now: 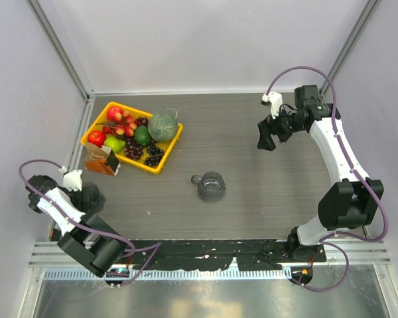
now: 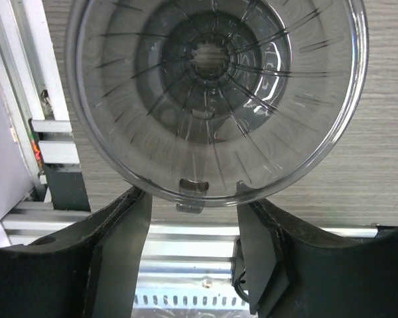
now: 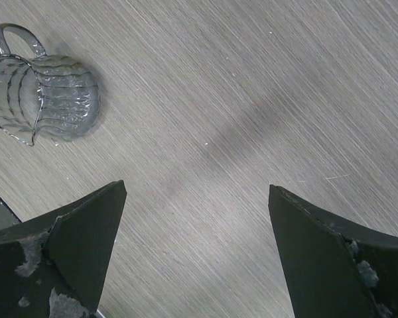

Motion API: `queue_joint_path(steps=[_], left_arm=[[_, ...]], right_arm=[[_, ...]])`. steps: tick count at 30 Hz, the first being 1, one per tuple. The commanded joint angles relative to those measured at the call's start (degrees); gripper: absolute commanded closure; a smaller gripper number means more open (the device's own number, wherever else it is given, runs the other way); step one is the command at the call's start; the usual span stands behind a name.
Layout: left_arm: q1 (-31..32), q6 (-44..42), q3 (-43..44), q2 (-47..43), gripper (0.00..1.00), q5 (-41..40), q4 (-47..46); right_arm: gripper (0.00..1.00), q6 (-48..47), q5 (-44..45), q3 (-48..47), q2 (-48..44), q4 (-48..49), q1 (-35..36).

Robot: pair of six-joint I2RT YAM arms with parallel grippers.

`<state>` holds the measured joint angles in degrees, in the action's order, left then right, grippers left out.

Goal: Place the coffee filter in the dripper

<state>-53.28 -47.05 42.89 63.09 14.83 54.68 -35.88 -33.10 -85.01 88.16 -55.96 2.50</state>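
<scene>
Clear ribbed dripper (image 2: 212,99) ahead of spread L end effector (image 2: 192,202), R end effector (image 3: 197,187) spread, glass jug (image 1: 212,187) mid-table

L arm bent near its base, L gripper (image 2: 192,215) jaws apart. R arm reaches fwd, R gripper (image 3: 198,195) jaws wide.

Soft even light, faint shadow on the table (image 3: 205,152), glints on the dripper (image 2: 212,99).

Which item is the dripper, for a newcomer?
At the table's near-left corner, by the aluminium rail, the dripper is the clear cone ahead of the left end effector. Unlike the spouted glass jug mid-table, its ribs meet at a central hole.
</scene>
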Motion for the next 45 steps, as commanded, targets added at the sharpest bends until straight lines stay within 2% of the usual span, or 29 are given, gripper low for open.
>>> queue_joint_path(steps=[1, 8, 18, 24, 27, 31, 35, 40, 42, 45], left_arm=[[-0.4, 1.8, -1.7, 1.1, 0.40, 3.4, -5.8], [-0.4, 3.9, -4.6, -0.2, 0.48, 6.4, -10.4], [-0.4, 7.6, -8.5, -5.1, 0.71, 6.5, -14.9], [-0.4, 7.8, -8.1, -5.7, 0.80, 5.6, -14.7], [-0.4, 7.0, -7.0, -7.5, 0.87, 6.7, -11.9], [-0.4, 1.5, -4.7, -11.7, 0.99, 10.8, -3.9], [-0.4, -4.8, -2.1, -14.9, 1.00, 13.9, 3.2], [0.1, -13.8, 4.6, -15.2, 1.00, 22.2, 16.2], [2.4, -16.4, 7.5, -14.4, 1.00, 23.9, 19.8], [11.1, -15.5, 11.4, -11.9, 1.00, 23.0, 21.5]], right_arm=[[0.05, -0.2, 0.2, -2.3, -0.6, -1.3, 0.0], [0.05, -0.2, 0.5, -3.0, -0.4, -2.0, 0.0], [0.05, -0.2, 0.3, -3.7, 0.3, -2.2, 0.0], [0.04, 0.0, 0.0, -3.8, 0.5, -2.1, -0.1], [0.05, 0.0, -0.2, -3.8, 0.5, -2.0, -0.1], [0.05, 0.1, -0.6, -3.6, 0.5, -2.0, 0.0], [0.05, 0.1, -0.9, -3.3, 0.4, -2.0, -0.1], [0.04, 0.5, -2.0, -3.1, 0.0, -2.0, -0.1], [0.04, 1.2, -2.1, -3.1, 0.0, -1.7, 0.0], [0.04, 1.7, -2.3, -3.0, -0.3, -1.3, 0.0]])
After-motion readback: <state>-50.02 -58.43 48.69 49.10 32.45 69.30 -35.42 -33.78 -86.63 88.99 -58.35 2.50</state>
